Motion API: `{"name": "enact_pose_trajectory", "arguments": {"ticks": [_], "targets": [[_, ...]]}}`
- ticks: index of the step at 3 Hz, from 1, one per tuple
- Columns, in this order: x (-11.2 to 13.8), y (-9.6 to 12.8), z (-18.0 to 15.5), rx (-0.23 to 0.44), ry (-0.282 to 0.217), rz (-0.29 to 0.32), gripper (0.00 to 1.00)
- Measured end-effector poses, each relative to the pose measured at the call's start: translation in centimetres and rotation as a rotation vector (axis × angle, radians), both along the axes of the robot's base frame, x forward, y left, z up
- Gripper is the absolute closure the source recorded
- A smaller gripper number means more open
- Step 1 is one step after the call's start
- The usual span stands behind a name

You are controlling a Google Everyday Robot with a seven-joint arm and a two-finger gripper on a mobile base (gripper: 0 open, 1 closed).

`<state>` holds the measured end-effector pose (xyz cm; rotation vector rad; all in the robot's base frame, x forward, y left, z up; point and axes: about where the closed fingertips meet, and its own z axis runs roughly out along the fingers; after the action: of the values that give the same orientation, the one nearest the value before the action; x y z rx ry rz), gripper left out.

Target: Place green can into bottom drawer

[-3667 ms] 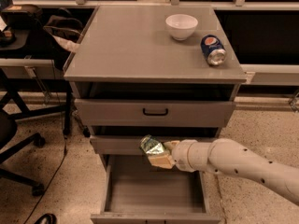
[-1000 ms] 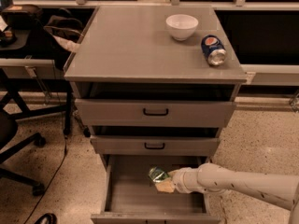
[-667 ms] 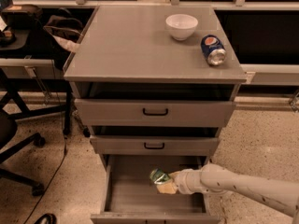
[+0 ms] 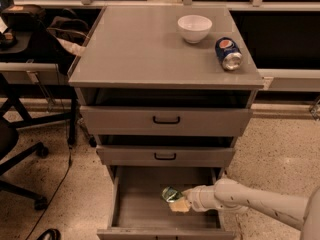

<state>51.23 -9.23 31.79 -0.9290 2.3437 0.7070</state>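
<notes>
Fingers [image 4: 179,206] around green can [image 4: 170,193], bottom drawer [image 4: 140,210]

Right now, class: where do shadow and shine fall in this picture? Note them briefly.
Camera view: deep shadow fills the gaps above the two upper drawers; the cabinet top is evenly lit; the silver end of the Pepsi can gleams; the gripper, jaws shut on the green can, sits in dimmer light inside the bottom drawer.
</notes>
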Motion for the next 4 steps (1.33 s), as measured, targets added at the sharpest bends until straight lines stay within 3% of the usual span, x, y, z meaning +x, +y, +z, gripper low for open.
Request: {"name": "enact_pose_trajectory", "arguments": {"ticks": [1, 2, 4], "targets": [[0.0, 0.0, -2.1, -0.017, 0.046, -0.009, 1.00], [-0.2, 0.4, -2.0, -0.015, 0.031, -0.004, 1.00], [0.3, -0.8, -6.1, -0.028, 0.057, -0.071, 1.00]]}}
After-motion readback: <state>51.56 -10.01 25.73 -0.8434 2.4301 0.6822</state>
